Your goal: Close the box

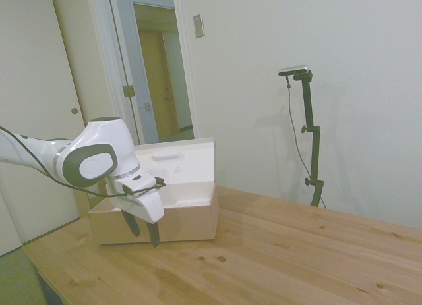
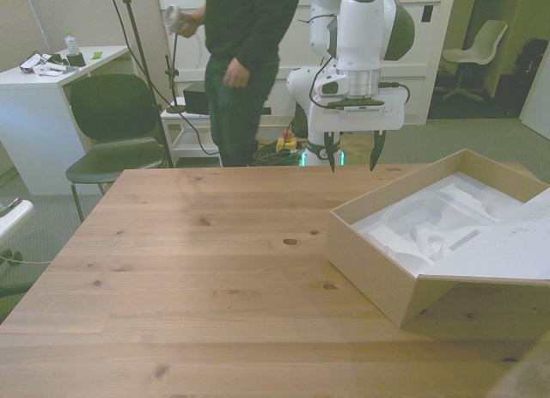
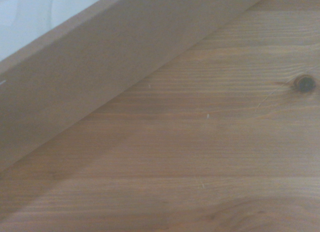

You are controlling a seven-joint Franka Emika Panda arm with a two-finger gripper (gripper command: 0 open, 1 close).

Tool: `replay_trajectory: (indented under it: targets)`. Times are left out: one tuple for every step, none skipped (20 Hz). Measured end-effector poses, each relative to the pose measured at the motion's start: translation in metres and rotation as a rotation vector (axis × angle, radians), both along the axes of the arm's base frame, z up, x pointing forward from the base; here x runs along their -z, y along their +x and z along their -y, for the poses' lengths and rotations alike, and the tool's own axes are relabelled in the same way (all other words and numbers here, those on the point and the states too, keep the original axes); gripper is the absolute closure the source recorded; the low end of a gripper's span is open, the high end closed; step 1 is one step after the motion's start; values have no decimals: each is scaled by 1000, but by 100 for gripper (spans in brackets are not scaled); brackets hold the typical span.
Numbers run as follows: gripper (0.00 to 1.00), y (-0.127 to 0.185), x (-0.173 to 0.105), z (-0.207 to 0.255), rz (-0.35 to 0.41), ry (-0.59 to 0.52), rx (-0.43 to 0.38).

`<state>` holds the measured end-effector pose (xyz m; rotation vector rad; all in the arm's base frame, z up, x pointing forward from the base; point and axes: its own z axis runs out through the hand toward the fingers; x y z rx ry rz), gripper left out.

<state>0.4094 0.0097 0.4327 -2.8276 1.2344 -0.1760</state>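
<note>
My gripper hangs with fingers spread and empty, beside the wide, low tan cardboard box, which sits on the wooden bench toward the front view's right. Its white-lined hinged lid stands upright. I judge I should get behind the lid's top edge and push it over slowly, avoiding the box wall.

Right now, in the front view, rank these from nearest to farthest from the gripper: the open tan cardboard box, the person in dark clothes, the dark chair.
From the gripper:
1. Open tan cardboard box, just below, toward the front view's right.
2. Person in dark clothes, behind the table, to the front view's left.
3. Dark chair, farther to the front view's left.
</note>
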Motion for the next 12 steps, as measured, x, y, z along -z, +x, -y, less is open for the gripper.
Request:
replay_trajectory:
  targets:
    - [0,0,0,0,0,-1,-2]
    - [0,0,0,-1,-1,-2,-12]
    - [0,0,1,-1,-2,-1,-12]
    - [0,0,1,1,-2,0,-9]
    - [0,0,1,2,-3,1,-7]
    - [0,-1,2,3,-5,2,-7]
    - [0,-1,3,4,-6,1,-8]
    - [0,-2,3,3,-6,1,-10]
    - [0,-3,2,1,-4,0,-15]
    - [0,-4,0,-1,0,0,-21]
    - [0,-6,-2,-4,4,-2,-28]
    - [0,-11,-6,-9,9,-3,-38]
